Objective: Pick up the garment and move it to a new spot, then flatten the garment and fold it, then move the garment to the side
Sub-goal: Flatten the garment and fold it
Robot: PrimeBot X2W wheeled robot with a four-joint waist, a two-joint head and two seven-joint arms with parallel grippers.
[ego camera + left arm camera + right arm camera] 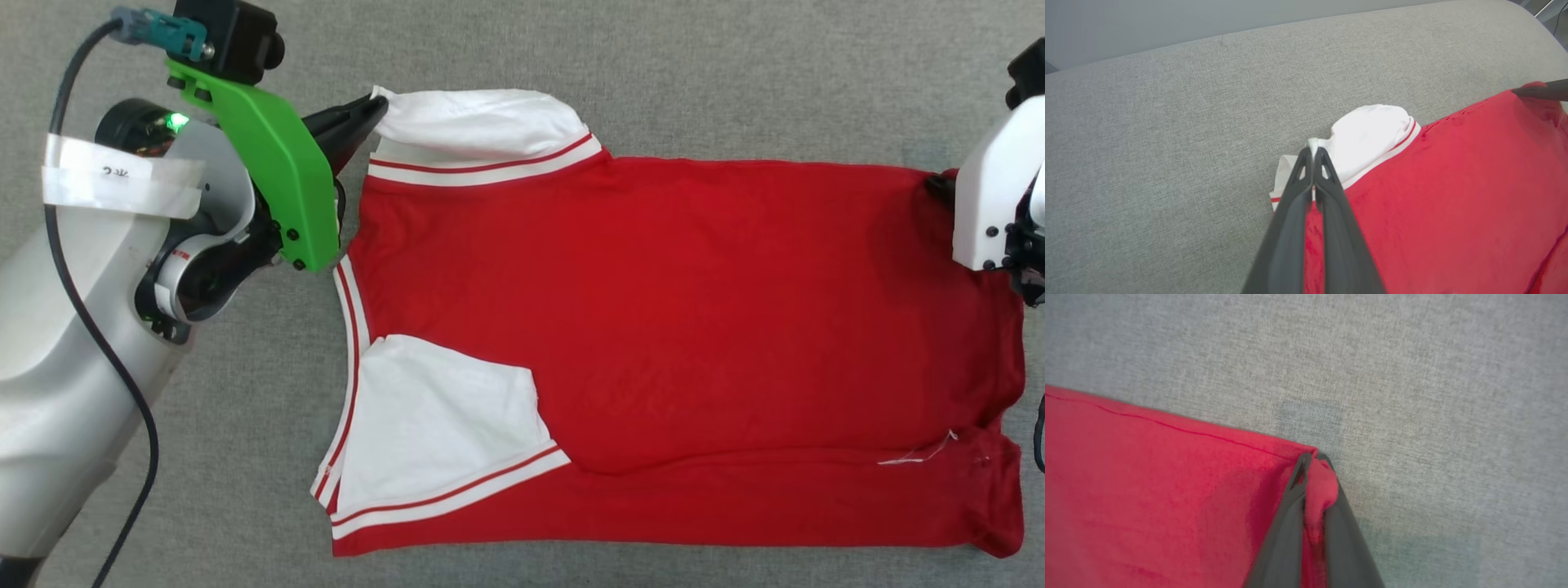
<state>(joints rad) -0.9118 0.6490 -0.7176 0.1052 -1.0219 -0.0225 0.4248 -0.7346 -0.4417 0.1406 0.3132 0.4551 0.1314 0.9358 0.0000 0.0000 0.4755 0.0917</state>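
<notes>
Twice pinches tight, left gripper (pixel 1313 150) on the far white sleeve (pixel 482 122) and right gripper (pixel 1314 458) on a bunched red hem corner (pixel 1321 486), along the shirt (pixel 694 310) lying flat on grey fabric (pixel 653 49), near side seemingly folded in, far fold and sideways move not yet done.

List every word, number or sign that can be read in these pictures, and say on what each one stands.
White tape on the left arm: dark handwritten marks, too unclear to read.
Ring near that wrist: tiny red print, too small to read.
Shirt: no lettering on the side that shows.
</notes>
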